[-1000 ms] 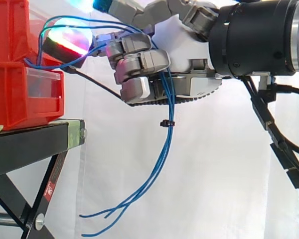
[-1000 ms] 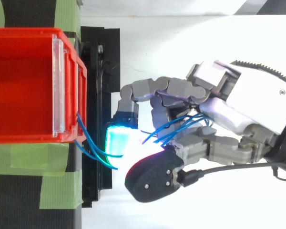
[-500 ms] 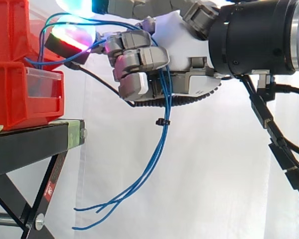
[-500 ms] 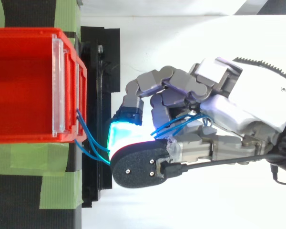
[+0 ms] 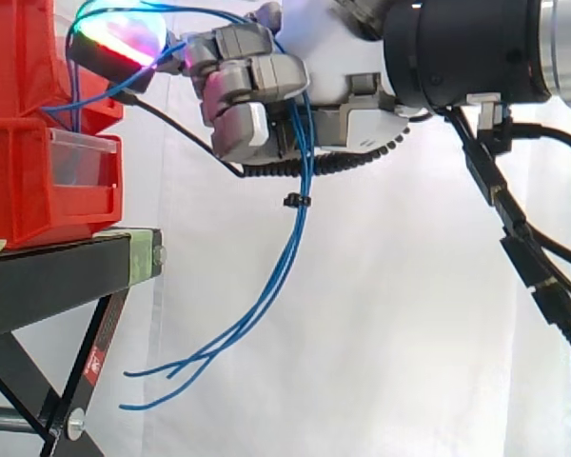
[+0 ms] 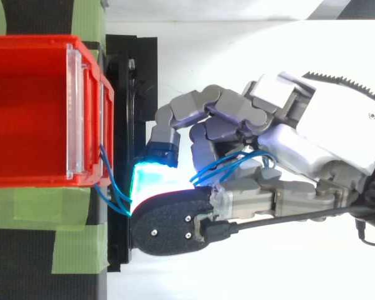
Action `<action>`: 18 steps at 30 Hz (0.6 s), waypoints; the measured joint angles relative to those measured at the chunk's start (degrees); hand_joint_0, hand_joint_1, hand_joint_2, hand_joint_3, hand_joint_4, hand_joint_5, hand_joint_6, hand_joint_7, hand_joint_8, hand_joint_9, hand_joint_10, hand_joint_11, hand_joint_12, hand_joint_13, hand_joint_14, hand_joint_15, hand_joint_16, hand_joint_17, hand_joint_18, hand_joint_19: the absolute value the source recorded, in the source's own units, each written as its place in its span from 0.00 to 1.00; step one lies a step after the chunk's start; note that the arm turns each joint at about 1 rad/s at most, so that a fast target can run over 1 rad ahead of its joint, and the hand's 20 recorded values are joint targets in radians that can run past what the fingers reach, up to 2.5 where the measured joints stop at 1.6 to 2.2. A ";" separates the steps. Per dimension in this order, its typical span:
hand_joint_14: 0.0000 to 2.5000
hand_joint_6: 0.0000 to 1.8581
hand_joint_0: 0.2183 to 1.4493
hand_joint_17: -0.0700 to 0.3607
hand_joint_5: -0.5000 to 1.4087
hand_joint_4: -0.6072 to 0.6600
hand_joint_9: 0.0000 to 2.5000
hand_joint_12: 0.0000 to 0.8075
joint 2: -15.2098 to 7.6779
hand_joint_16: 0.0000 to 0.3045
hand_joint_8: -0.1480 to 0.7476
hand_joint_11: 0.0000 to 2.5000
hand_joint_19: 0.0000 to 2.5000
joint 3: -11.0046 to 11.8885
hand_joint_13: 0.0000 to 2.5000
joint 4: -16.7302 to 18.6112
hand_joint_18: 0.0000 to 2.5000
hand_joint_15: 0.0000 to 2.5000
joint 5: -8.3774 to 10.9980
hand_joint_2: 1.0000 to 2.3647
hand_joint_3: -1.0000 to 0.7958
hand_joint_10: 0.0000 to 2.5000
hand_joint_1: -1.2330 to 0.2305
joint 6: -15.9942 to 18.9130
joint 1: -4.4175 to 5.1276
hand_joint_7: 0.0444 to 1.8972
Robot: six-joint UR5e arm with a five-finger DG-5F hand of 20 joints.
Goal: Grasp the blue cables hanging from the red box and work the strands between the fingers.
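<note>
Thin blue cables (image 5: 287, 257) run from the front of the red box (image 5: 38, 181) up into my hand (image 5: 266, 81) and hang down from it, their loose ends (image 5: 147, 386) curling left near the stand's leg. A small black tie (image 5: 292, 201) binds the strands below the hand. My hand (image 6: 250, 150) sits just right of the red box (image 6: 31, 112), its fingers curled round the blue strands (image 6: 222, 164). A glowing fingertip (image 5: 124, 38) reaches toward the box's upper front, where the cables (image 6: 112, 194) leave its corner.
The red box stands on a black stand (image 5: 67, 276) with green tape (image 6: 44, 206) on top. A black frame edge (image 6: 134, 94) lies between box and hand. A white curtain hangs behind, with open space below the hand.
My hand has risen, carrying the cables along. The hanging ends have swung left and up. In the top view the dark fingertip has moved closer to the box.
</note>
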 measured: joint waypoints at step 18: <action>1.00 0.65 0.53 0.40 0.33 0.61 0.27 0.52 0.12 0.15 0.59 0.99 0.51 12.18 0.40 -23.68 0.55 0.53 -0.70 0.01 0.45 1.00 0.39 -3.13 -1.40 0.56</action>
